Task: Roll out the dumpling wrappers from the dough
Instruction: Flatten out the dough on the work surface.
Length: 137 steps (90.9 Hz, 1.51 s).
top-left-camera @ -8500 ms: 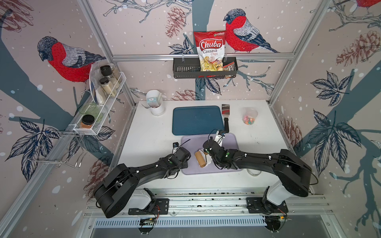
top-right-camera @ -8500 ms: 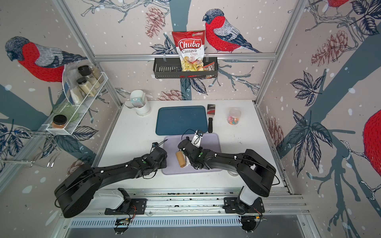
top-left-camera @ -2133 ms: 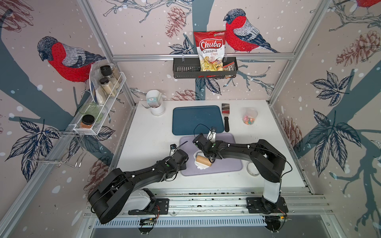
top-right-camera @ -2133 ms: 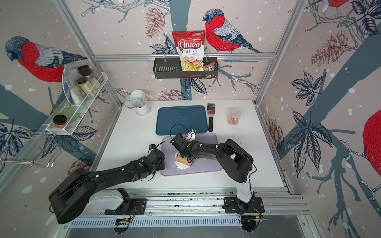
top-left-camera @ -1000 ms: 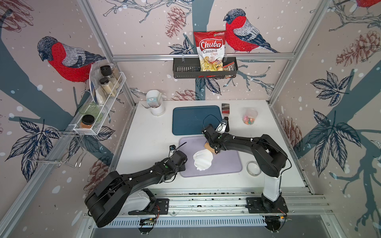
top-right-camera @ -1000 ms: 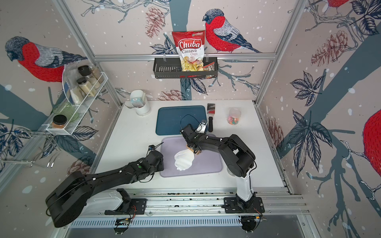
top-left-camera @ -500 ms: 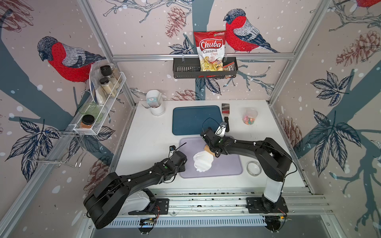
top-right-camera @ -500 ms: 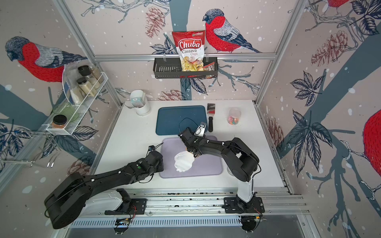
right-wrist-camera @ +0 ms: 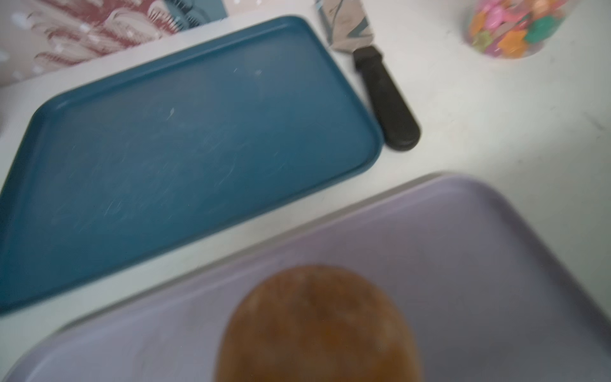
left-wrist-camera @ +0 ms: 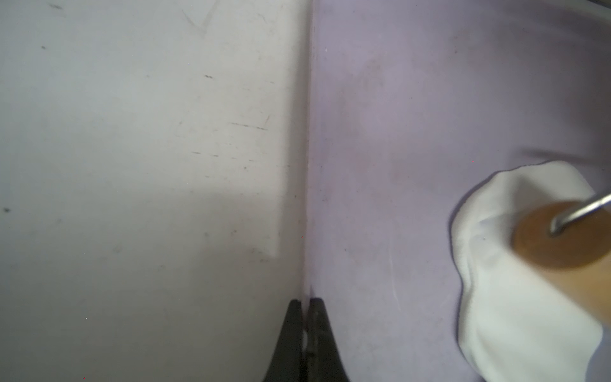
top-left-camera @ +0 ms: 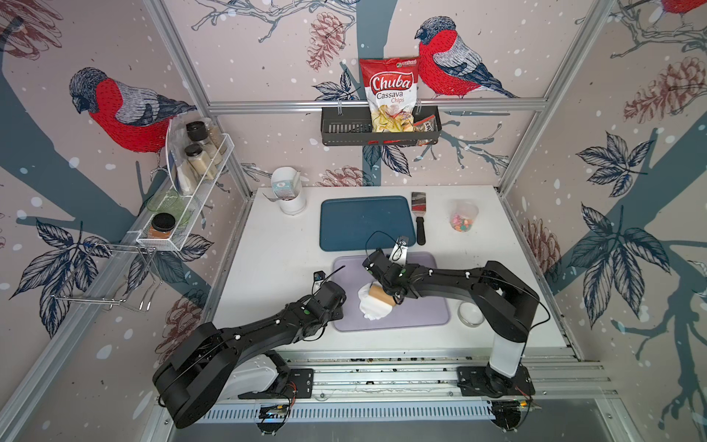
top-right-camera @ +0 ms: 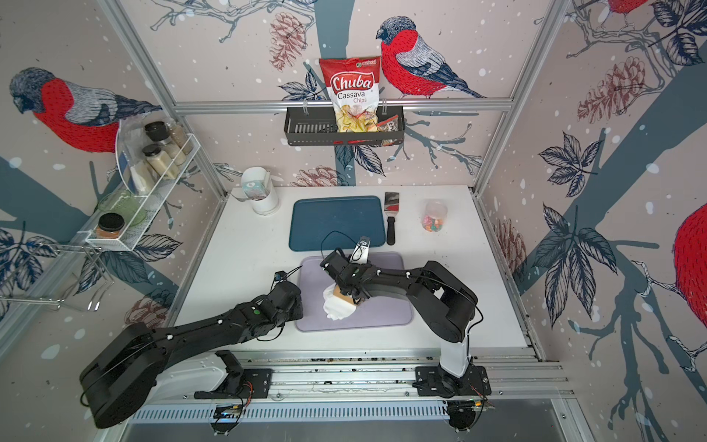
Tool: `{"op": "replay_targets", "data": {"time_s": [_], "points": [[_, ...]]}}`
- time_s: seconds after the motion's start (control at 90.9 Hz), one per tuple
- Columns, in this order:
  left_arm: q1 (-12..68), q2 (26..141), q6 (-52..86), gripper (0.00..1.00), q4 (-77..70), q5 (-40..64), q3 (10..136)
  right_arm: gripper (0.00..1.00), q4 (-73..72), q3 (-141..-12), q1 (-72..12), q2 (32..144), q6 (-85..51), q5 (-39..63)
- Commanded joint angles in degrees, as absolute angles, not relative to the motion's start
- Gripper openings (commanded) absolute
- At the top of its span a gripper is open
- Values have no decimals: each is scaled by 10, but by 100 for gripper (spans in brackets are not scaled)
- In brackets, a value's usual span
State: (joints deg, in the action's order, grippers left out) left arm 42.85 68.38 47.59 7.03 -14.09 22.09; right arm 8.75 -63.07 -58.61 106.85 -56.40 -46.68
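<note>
The dough [top-left-camera: 373,308] – a flattened white mass w/ an irregular, lobed outline – is seen on the lilac tray [top-left-camera: 417,317], left of the tray's middle, in both top views [top-right-camera: 336,306]. A wooden roller [top-left-camera: 380,294] is laid across the dough's far right part, touching it. In the left wrist view the roller's round end face [left-wrist-camera: 562,241] is shown w/ a thin metal wire entering its centre, and the dough [left-wrist-camera: 515,314] is spread out from under it. The right fingers [top-left-camera: 396,297] are closed on the roller's handle end, approx. over the tray's middle. The pads themselves are hidden under the wrist in the top views and are out of the right wrist view, where only the blurred brown roller [right-wrist-camera: 317,327] is seen over the tray [right-wrist-camera: 463,248]. The left fingers [left-wrist-camera: 291,334] are closed on the lilac tray's rim – tips set right at the tray's left edge [left-wrist-camera: 396,132], where lilac meets the white bench [left-wrist-camera: 132,165], and well apart from the dough. Behind the lilac tray a blue tray [top-left-camera: 367,224] is laid flat on the bench. Just beside its right edge a spatula [top-left-camera: 419,218] w/ a black handle is placed, and further right a clear cup of coloured pieces [top-left-camera: 463,222] is stood. A metal ring [top-left-camera: 469,313] is seen on the bench just beside the lilac tray's right edge, partly behind the right arm. A white cup [top-left-camera: 291,199] is stood at the bench's far left.
</note>
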Motion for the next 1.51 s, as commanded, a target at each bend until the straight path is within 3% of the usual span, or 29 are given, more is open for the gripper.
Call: {"op": "replay_targets", "data": {"time_s": [0.0, 0.154, 0.374, 0.517, 0.616, 0.803, 1.013, 1.255, 1.497], "points": [[427, 682, 489, 0, 70, -161, 220, 0, 118, -627, -584, 1082, -560, -450], [427, 677, 491, 0, 59, -158, 216, 0, 88, -614, -512, 1067, -551, -462], [427, 683, 489, 0, 55, -158, 218, 0, 122, -646, -598, 1097, -551, -443], [427, 679, 488, 0, 44, -155, 211, 0, 100, -635, -518, 1084, -555, -445], [427, 672, 488, 0, 41, -154, 207, 0, 117, -651, -510, 1092, -549, -482], [427, 664, 493, 0, 42, -157, 200, 0, 141, -670, -609, 1111, -553, -467], [427, 657, 495, 0, 40, -160, 198, 0, 104, -648, -502, 1075, -549, -473], [427, 663, 493, 0, 34, -155, 201, 0, 131, -658, -602, 1103, -563, -429], [427, 662, 496, 0, 28, -152, 199, 0, 130, -637, -532, 1075, -570, -468]]}}
